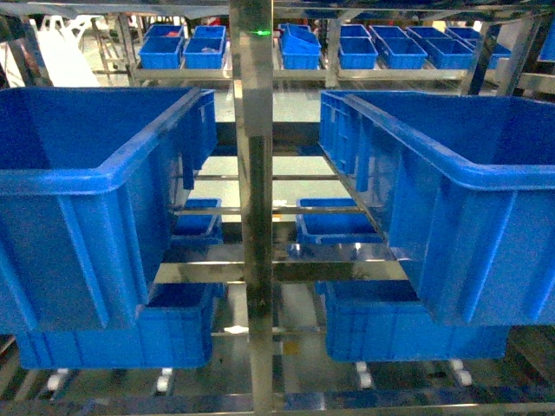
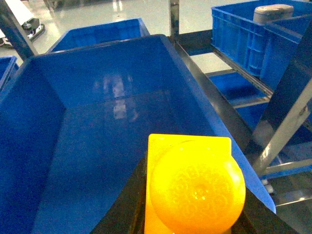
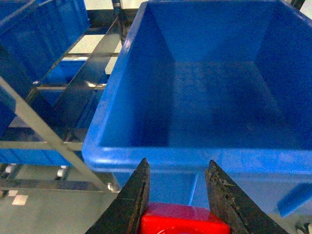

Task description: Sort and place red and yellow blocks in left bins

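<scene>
While neither arm is seen from the head camera, two large blue crates are shown there on a steel rack, a left crate (image 1: pixel 87 186) and a right crate (image 1: pixel 468 199), parted by an upright steel post (image 1: pixel 256 173). An open gap is left on each side of the post, between it and the rolled inner rim of each crate. Smaller blue bins (image 1: pixel 303 48) are lined up on shelves well behind, and further crates are stacked on the lower tier.

In the left wrist view the yellow block (image 2: pixel 195 187) is seen gripped in the left gripper (image 2: pixel 190 214), whose dark fingers are closed against its sides; its round stud is turned toward the camera. The block is held above the near edge of the left crate (image 2: pixel 73 146), whose bare floor and ribbed walls lie open below it. A rack rail runs just beside the crate's right rim.

In the right wrist view the red block (image 3: pixel 183 219) is pinched between the narrowly parted fingers of the right gripper (image 3: pixel 178 195). It is held just outside the near rim of the right crate (image 3: pixel 195 156), not over the interior. The crate's floor is seen unobstructed, and rack bars pass beside its left wall.
</scene>
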